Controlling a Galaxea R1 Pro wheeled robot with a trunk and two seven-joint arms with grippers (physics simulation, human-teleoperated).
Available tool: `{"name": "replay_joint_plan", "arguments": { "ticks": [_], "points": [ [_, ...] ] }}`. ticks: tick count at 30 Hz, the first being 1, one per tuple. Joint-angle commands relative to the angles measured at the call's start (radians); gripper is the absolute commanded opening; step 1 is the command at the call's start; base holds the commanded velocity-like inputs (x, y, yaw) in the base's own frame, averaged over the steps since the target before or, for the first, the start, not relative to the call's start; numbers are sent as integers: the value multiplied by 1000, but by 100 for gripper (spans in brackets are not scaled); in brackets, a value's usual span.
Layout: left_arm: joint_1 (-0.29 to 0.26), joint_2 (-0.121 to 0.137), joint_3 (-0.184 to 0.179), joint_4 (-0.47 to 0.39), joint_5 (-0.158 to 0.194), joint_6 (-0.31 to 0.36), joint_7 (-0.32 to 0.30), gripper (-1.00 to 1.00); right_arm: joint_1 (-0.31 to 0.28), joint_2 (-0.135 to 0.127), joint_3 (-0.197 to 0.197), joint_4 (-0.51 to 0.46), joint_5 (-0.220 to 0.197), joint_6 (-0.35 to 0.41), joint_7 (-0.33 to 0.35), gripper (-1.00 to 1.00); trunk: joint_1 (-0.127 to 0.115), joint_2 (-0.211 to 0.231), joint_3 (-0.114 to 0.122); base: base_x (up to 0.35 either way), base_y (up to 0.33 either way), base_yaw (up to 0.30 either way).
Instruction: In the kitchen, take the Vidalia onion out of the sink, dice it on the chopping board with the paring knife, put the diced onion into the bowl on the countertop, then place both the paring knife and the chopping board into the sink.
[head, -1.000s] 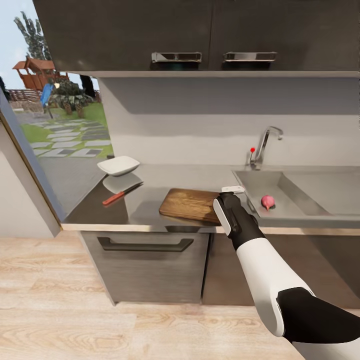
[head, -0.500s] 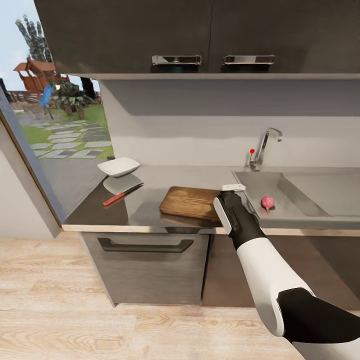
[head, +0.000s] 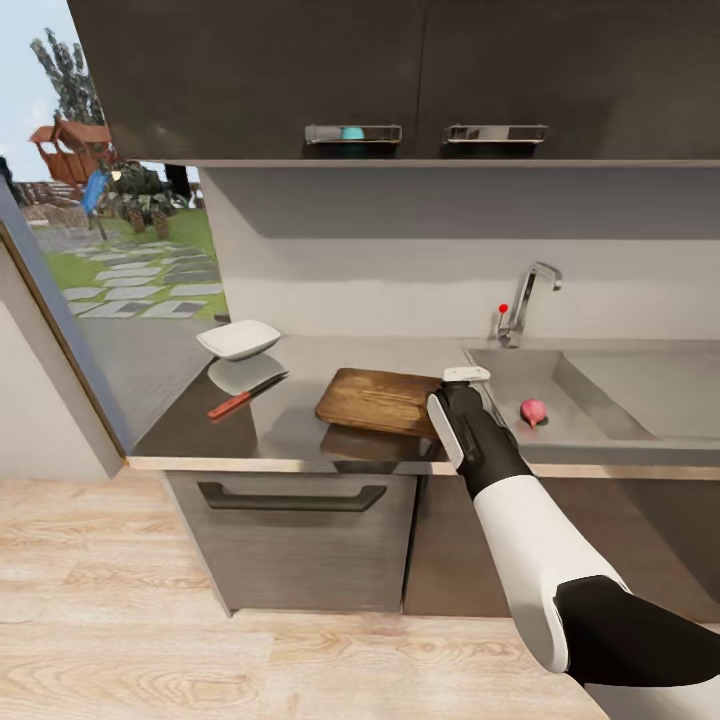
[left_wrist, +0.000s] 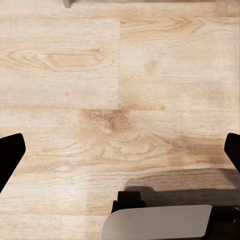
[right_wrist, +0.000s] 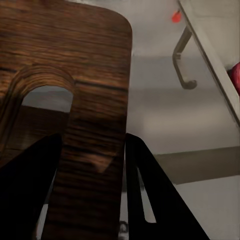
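My right gripper (head: 452, 388) is shut on the right end of the brown chopping board (head: 375, 400), which hangs just above the grey countertop (head: 280, 425) over its own shadow. In the right wrist view the board (right_wrist: 85, 80) runs between the two dark fingers (right_wrist: 150, 195). The pinkish-red Vidalia onion (head: 533, 410) lies in the steel sink (head: 610, 395), right of my hand. On the counter's left part lies the red-handled paring knife (head: 244, 396), with the white bowl (head: 238, 338) just behind it. My left gripper (left_wrist: 120, 150) is open over the wooden floor.
The chrome tap (head: 526, 300) with its red knob (head: 503, 308) stands behind the sink. Dark upper cabinets (head: 400, 80) hang over the counter. A drawer with a bar handle (head: 290, 495) sits below. A window wall (head: 110, 250) closes the left side.
The right gripper has raised the chopping board a little off the countertop and drawn it slightly left. The head view has tilted slightly, so cabinets and counter sit lower in the picture.
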Motion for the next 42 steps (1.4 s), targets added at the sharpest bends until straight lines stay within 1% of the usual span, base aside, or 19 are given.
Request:
{"name": "replay_joint_plan", "arguments": {
  "ticks": [1, 2, 5, 12, 15, 16, 18, 21, 32, 40, 41, 42],
  "points": [
    [0, 0, 1, 0, 0, -2, 0, 100, -1, 0, 2, -1, -4, 2, 0, -100, 0, 0, -1, 0, 0, 0],
    [0, -1, 0, 0, -1, -2, 0, 100, -1, 0, 2, -1, -4, 1, 4, -100, 0, 0, -1, 0, 0, 0],
    [0, -15, -1, 0, -5, -4, 0, 100, -1, 0, 2, -1, -4, -1, 18, -100, 0, 0, -1, 0, 0, 0],
    [0, -16, 1, -1, -6, -14, 0, 100, -1, 0, 4, -1, -4, -2, 22, -100, 0, 0, -1, 17, 0, 0],
    [0, -14, 1, 0, -6, -14, 0, 100, -1, -5, 4, -1, -4, -1, 71, -100, 0, 0, -1, 191, -119, 0],
    [0, -13, 1, 1, -6, -13, 0, 100, -1, -6, 5, -1, -2, 0, 109, -100, 0, 0, -1, 220, -168, 0],
    [0, -12, 1, 2, -6, -14, 0, 100, -1, -7, 5, -2, 2, 1, 158, -100, 0, 0, -1, 177, -142, 0],
    [0, -7, 1, 2, -5, -15, 0, 100, -1, -9, 5, -2, 4, 1, 180, -100, 0, 0, -1, 64, -52, 0],
    [0, -2, 2, 1, -5, -15, 1, 100, -1, -10, 5, -1, 5, 1, 186, -100, 0, 0, -1, 20, -15, 0],
    [0, -2, 2, 2, -5, -15, 1, 100, -1, -11, 6, -2, 6, 3, 187, -100, 0, 0, -1, 192, -193, 0],
    [0, 5, 2, 2, -5, -15, 1, 100, -1, -11, 7, -2, 6, 3, 188, -100, 0, 0, -1, 90, -92, 0],
    [0, 7, 2, 2, -5, -15, 1, 100, -1, -12, 7, -2, 6, 3, 188, -100, 0, 0, -1, 58, -59, 0]
  ]
}}
